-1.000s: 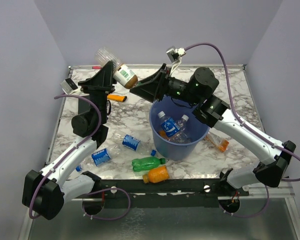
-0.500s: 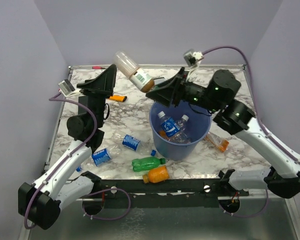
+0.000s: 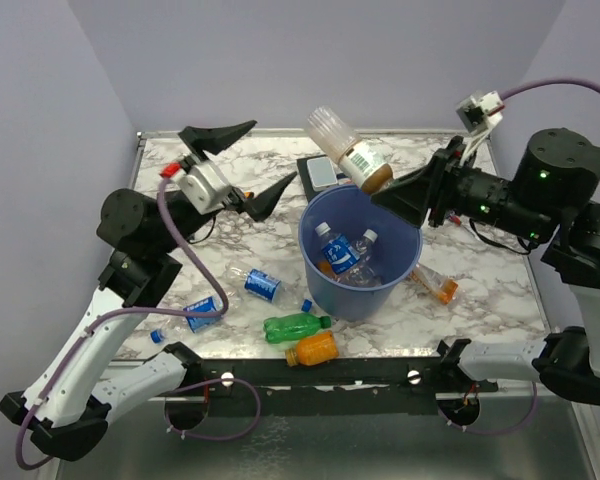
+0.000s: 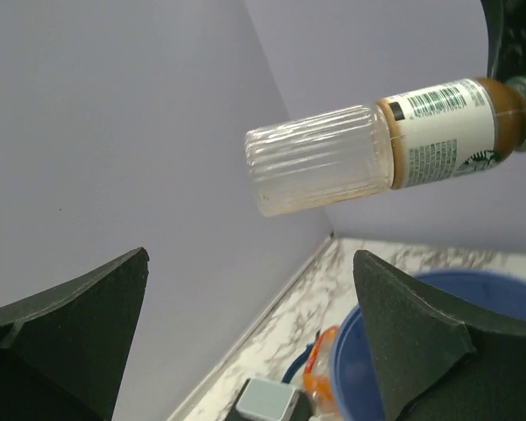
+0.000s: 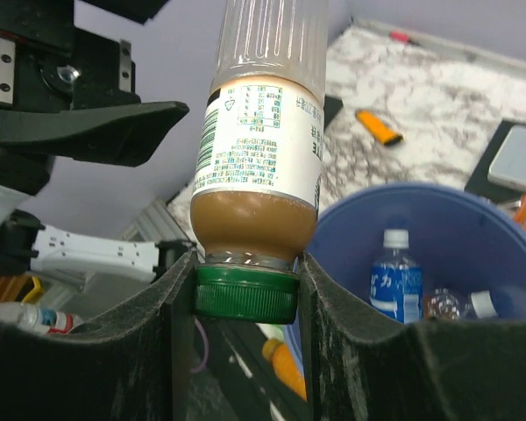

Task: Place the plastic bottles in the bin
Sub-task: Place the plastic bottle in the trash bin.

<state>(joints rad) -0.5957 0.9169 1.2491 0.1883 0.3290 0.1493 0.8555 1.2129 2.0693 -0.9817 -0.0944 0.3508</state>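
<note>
A brown bottle with a green cap (image 3: 348, 150) hangs tilted, cap down, over the far rim of the blue bin (image 3: 372, 296). My right gripper (image 3: 385, 190) is shut on its cap (image 5: 245, 294), and the bin (image 5: 447, 215) lies below. My left gripper (image 3: 252, 162) stands wide open to the left of the bottle (image 4: 368, 158), apart from it, with nothing between its fingers (image 4: 403, 333). Blue-labelled bottles (image 3: 337, 247) lie inside the bin. On the table lie a green bottle (image 3: 296, 326), an orange bottle (image 3: 313, 349), two blue-labelled ones (image 3: 262, 284) and an orange one (image 3: 435, 284).
A flat black rectangle with a grey device (image 3: 325, 170) lies behind the bin. An orange marker (image 5: 379, 127) rests on the marble table further back. Purple walls close in the table on the left, right and far sides.
My left gripper let go of the brown bottle and opened wide. My right gripper carried the bottle by its cap rightward over the bin.
</note>
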